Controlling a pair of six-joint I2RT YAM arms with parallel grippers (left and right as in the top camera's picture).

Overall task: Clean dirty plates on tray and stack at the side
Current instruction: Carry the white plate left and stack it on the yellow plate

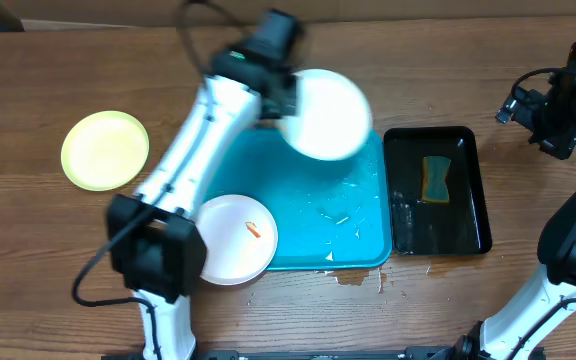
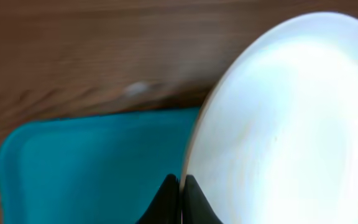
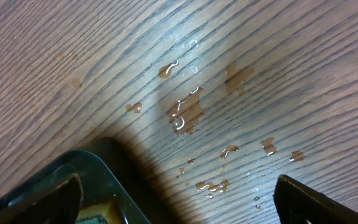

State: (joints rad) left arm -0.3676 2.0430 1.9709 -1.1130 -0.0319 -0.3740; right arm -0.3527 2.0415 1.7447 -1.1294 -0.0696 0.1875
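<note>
A round, smooth white plate (image 1: 326, 113) hangs tilted over the upper right corner of the large turquoise-blue rectangular plastic tray (image 1: 313, 195). Its rim is pinched between the closed fingers of the left pincer (image 2: 180, 182), and its face is glossy. A second white plate (image 1: 230, 245), marked with a small orange-red smear (image 1: 255, 230), lies across the tray's lower left corner. The pale plate with the lime-green rim (image 1: 105, 150) sits on the brown wood-grain surface (image 1: 48, 70) at the left of the frame, well apart from the tray. At the right, a narrow black tray (image 1: 473, 190) with a raised rim holds a sponge (image 1: 435, 178). The right pincer (image 3: 178, 196) stands wide, holding nothing, over water droplets (image 3: 185, 115) on the surface.
</note>
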